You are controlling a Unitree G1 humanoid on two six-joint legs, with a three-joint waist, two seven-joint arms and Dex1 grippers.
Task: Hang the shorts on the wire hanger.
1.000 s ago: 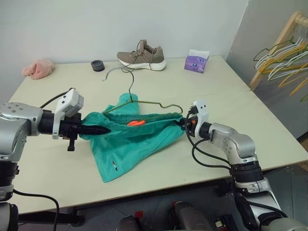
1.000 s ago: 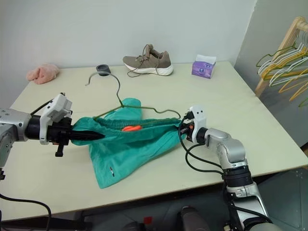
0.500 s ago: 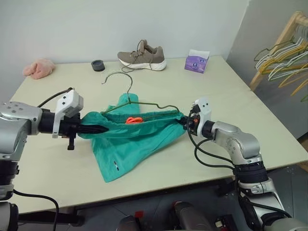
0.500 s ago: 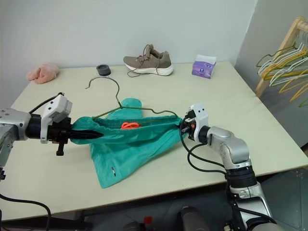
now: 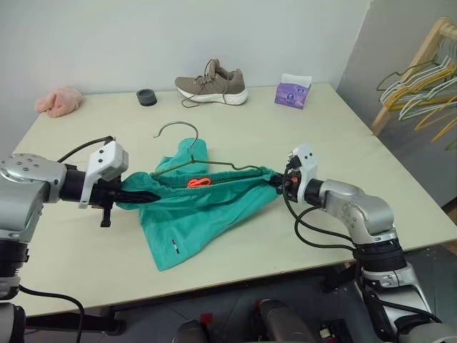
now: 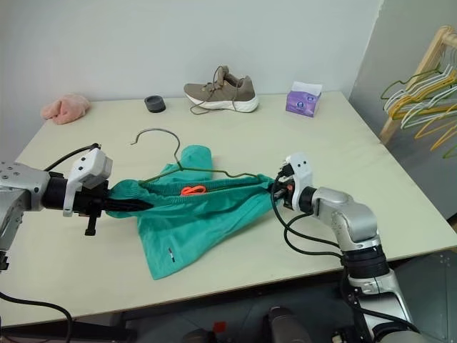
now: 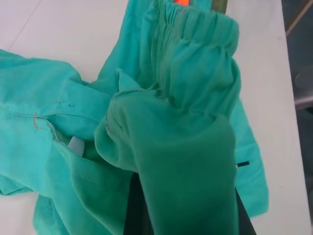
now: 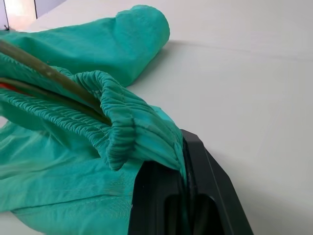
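Since a second ago the wire hanger [image 5: 187, 158] has slid nearer the robot, its hook further from the grey shoe [image 5: 212, 81]. Both grippers grasp the shorts [image 5: 196, 211]: the left gripper [image 5: 140, 194] clenches one end of the gathered waistband, the right gripper [image 5: 280, 181] the other, stretching it above the table [image 5: 343, 143]. Teal cloth hangs below, an orange tag [image 5: 199, 181] at the band, one leg resting on the tabletop.

Both arms are silver-grey metal with rounded joint housings and black segments near the wrists. Each wrist carries a white boxy camera block, with black cables looping from it. The left gripper [image 5: 146, 193] and right gripper [image 5: 277, 181] have black fingers; a small red-orange spot sits by the right wrist.
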